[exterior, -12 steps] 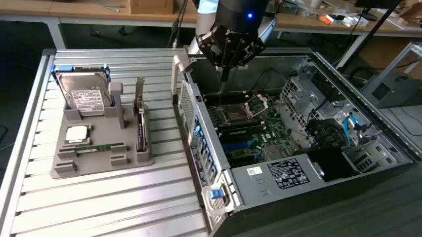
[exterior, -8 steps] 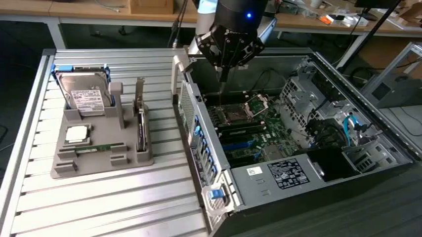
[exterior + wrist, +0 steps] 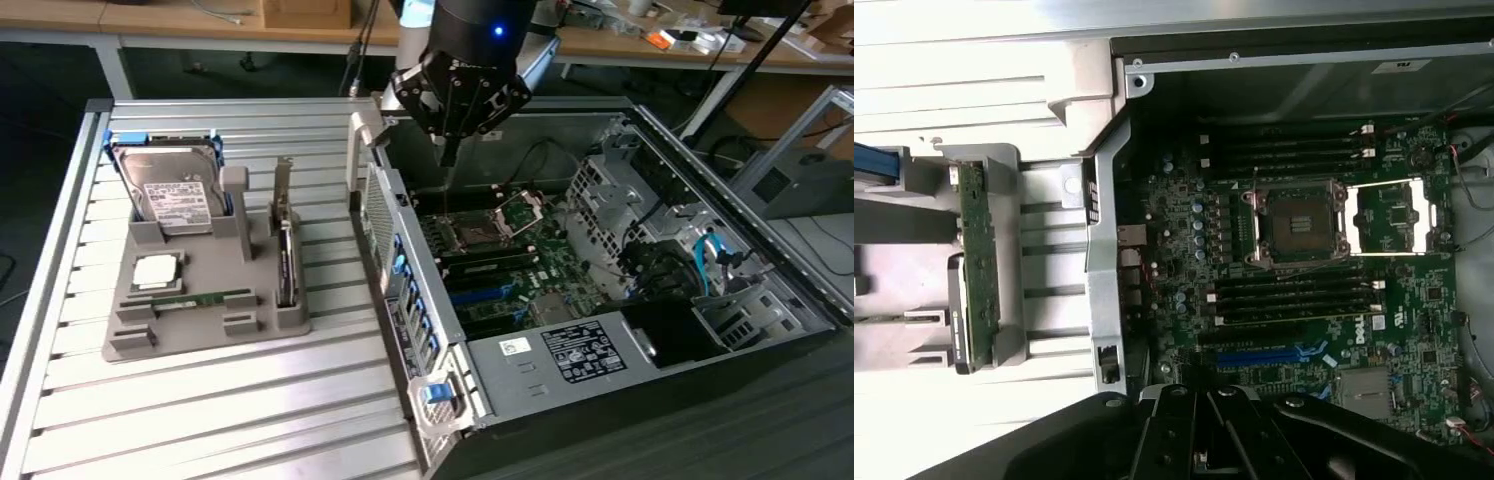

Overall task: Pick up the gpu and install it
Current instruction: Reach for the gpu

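Green gpu (image 3: pixel 974 262) upright in holder (image 3: pixel 1049 250)

Slatted aluminium surface (image 3: pixel 200 400) up front, with light bouncing off the ribs. Behind it there's a row of wood-topped, white-legged desks (image 3: pixel 174 15), cluttered with cables (image 3: pixel 220 12) and a cardboard box (image 3: pixel 307 12). The floor (image 3: pixel 34 180) is dark. An aluminium-profile frame (image 3: pixel 801 128) stands at the exterior view's right.

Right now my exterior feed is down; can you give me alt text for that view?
The arm's hand hangs shut and empty above the open computer case, over its motherboard. The gpu stands on edge in the gray holder on the exterior view's left, near the hard drive.
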`<state>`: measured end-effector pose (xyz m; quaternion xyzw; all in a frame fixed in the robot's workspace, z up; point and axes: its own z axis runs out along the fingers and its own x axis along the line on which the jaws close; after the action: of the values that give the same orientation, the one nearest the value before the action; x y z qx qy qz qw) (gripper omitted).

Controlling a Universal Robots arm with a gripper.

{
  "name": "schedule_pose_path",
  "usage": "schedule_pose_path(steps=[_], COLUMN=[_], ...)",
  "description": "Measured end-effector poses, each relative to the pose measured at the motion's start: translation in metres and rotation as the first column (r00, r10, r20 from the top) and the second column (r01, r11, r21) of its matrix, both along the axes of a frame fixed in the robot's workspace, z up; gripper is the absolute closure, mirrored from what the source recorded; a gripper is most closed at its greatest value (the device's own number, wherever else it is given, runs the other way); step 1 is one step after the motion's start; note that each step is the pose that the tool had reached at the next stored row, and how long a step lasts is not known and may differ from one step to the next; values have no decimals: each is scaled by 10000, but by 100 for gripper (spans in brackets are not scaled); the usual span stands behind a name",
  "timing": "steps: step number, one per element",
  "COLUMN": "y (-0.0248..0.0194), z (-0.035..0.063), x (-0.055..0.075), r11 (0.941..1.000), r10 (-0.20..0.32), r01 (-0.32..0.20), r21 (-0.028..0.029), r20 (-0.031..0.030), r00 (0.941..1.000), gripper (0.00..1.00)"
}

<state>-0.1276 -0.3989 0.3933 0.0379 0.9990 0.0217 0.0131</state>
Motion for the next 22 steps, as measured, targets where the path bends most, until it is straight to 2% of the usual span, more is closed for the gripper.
schedule_pose_path(steps=[22], y=[0], z=[0], x=[-153], r11=[10000], r10=[0], r01=[0], r21=[0], r20=[-1], r00=[10000], gripper=[89])
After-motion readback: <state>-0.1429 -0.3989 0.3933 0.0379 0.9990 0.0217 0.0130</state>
